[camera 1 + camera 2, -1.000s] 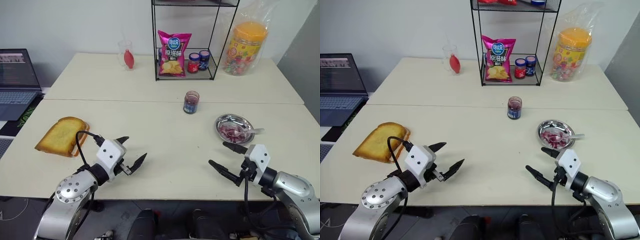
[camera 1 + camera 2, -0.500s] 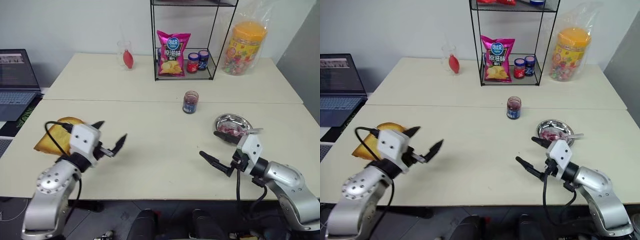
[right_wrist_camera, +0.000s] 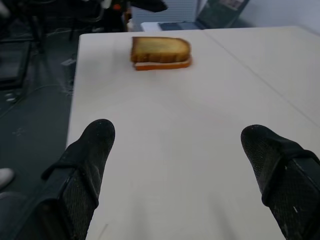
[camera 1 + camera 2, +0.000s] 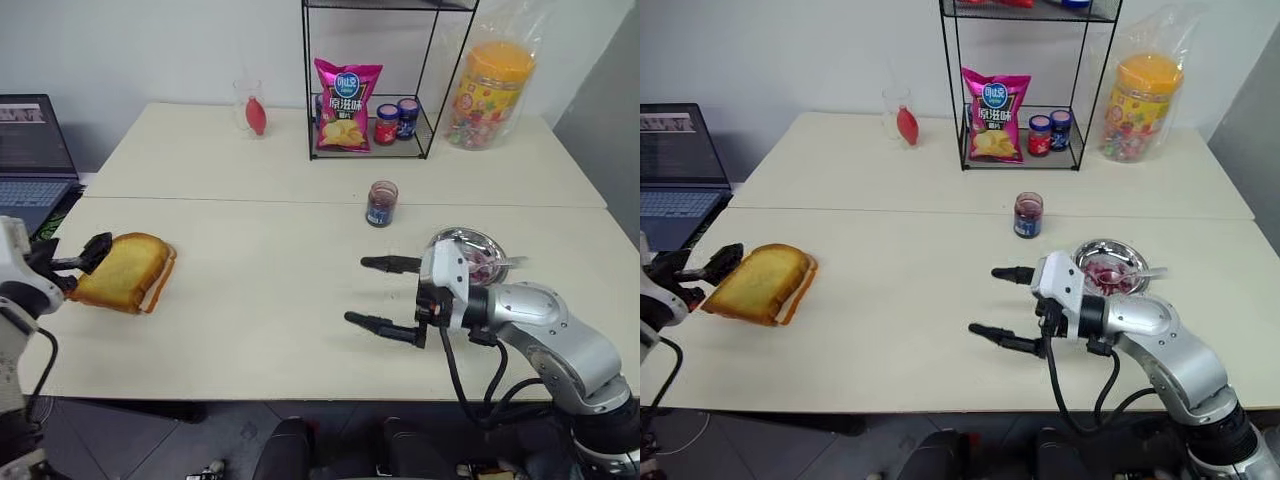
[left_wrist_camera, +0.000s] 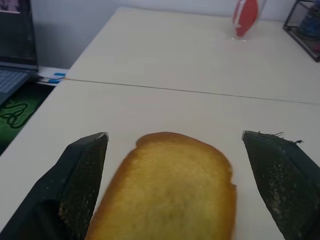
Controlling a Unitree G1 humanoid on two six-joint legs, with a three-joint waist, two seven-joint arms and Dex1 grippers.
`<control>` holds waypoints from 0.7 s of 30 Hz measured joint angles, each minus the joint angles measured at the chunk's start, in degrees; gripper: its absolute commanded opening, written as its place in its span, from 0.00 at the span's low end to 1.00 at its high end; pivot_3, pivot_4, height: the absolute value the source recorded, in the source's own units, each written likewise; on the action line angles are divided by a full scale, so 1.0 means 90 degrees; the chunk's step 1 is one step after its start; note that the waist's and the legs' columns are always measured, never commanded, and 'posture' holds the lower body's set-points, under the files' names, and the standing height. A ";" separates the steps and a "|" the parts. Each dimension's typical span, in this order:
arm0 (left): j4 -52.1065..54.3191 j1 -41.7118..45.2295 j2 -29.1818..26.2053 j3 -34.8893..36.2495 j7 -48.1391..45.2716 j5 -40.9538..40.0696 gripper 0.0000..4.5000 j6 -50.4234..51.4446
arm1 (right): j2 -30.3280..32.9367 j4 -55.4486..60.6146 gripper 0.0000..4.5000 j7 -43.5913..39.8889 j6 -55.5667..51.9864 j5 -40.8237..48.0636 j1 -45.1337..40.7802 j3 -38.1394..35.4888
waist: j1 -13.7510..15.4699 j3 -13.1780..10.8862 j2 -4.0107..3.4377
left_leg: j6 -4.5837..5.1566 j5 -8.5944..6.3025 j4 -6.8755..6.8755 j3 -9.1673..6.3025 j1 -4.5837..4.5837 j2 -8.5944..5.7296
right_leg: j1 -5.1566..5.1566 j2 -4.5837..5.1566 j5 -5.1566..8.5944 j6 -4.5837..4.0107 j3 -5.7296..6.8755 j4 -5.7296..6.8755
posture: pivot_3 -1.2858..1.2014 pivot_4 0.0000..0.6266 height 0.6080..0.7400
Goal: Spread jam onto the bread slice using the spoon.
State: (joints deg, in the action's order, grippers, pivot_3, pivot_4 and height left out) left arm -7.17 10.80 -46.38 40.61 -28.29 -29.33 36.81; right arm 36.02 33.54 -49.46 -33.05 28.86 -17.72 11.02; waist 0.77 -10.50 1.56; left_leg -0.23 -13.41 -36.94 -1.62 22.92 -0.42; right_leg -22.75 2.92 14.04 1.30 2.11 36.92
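Layout relative to the open jam jar (image 4: 381, 203), which stands on the table (image 4: 290, 300) near its middle seam. Behind the jar: a wire rack (image 4: 372, 80) holding a chip bag (image 4: 346, 106) with two lidded jars (image 4: 397, 122) to its right. Left of the rack: a glass (image 4: 251, 107). Right of the rack: a large candy jar (image 4: 488, 94). Right of and nearer than the jam jar: a metal dish (image 4: 466, 252) containing jam (image 4: 470, 262), with the spoon (image 4: 508, 262) resting on its right rim. Far left of the jam jar and nearer: the bread slice (image 4: 124, 271), near the table's left edge. Beyond that edge: a laptop (image 4: 32, 150).
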 measured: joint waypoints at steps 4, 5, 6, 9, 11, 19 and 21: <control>-0.0988 0.0234 -0.0307 0.0106 0.0027 0.0077 1.00 -0.0130 | 0.0022 -0.0008 1.00 -0.0173 -0.0005 -0.0014 -0.0190 0.0170 | -0.0011 0.0000 0.0001 | -0.0003 -0.0002 0.0004 0.0011 0.0005 0.0001 | -0.0047 0.0005 -0.0001 0.0001 -0.0008 0.0004 | 0.52 0.24 1.00; -0.1157 0.0241 -0.0350 0.0104 -0.0005 0.0079 1.00 -0.0105 | 0.0020 -0.0010 1.00 -0.0191 -0.0015 -0.0014 -0.0228 0.0180 | -0.0015 0.0000 0.0001 | -0.0004 -0.0002 0.0005 0.0011 0.0007 0.0001 | -0.0048 0.0005 -0.0002 0.0000 -0.0009 0.0005 | 0.52 0.24 1.00; -0.1294 0.0241 -0.0392 0.0085 -0.0077 0.0075 1.00 -0.0047 | 0.0016 -0.0018 1.00 -0.0204 -0.0025 -0.0016 -0.0279 0.0191 | -0.0015 0.0000 0.0001 | -0.0008 -0.0004 0.0005 0.0011 0.0008 0.0001 | -0.0049 0.0006 -0.0003 -0.0001 -0.0009 0.0005 | 0.52 0.24 1.00; -0.1683 0.0264 -0.0600 -0.0150 -0.0454 0.0032 1.00 0.0339 | 0.0010 -0.0075 1.00 -0.0465 0.0003 -0.0018 -0.0680 0.0353 | -0.0018 0.0000 0.0001 | -0.0013 -0.0008 0.0004 0.0013 0.0009 0.0002 | -0.0053 0.0006 -0.0018 -0.0028 -0.0010 0.0004 | 0.52 0.24 1.00; -0.1795 0.0266 -0.0646 -0.0244 -0.0573 0.0035 1.00 0.0450 | 0.0011 -0.0099 1.00 -0.0625 0.0028 -0.0017 -0.0790 0.0409 | -0.0014 0.0002 0.0005 | -0.0017 -0.0010 0.0004 0.0011 0.0009 0.0002 | -0.0053 0.0009 -0.0018 -0.0029 -0.0009 0.0003 | 0.52 0.24 1.00; -0.1973 0.0010 -0.0592 -0.0200 -0.0446 0.0049 1.00 0.0544 | -0.0009 -0.0582 1.00 -0.1036 0.0108 -0.0098 -0.1540 0.0559 | -0.0066 0.0002 0.0006 | -0.0025 -0.0016 0.0012 0.0015 0.0012 0.0005 | -0.0059 0.0018 -0.0019 -0.0036 -0.0019 0.0003 | 0.52 0.24 1.00; -0.1937 -0.0147 -0.0446 -0.0196 -0.0310 0.0038 1.00 0.0676 | -0.0010 -0.0586 1.00 -0.1055 0.0086 -0.0086 -0.1549 0.0560 | -0.0058 0.0002 0.0006 | -0.0030 -0.0018 0.0012 0.0016 0.0016 0.0005 | -0.0059 0.0020 -0.0019 -0.0037 -0.0020 0.0004 | 0.52 0.24 1.00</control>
State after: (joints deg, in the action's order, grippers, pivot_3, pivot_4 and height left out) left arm -24.60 9.47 -50.39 38.85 -31.08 -28.98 42.90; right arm 35.93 28.26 -58.96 -32.28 28.08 -31.67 16.06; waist 0.25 -10.49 1.61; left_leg -0.49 -13.57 -36.83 -1.47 23.07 -0.38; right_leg -23.28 3.10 13.87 0.97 1.93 36.95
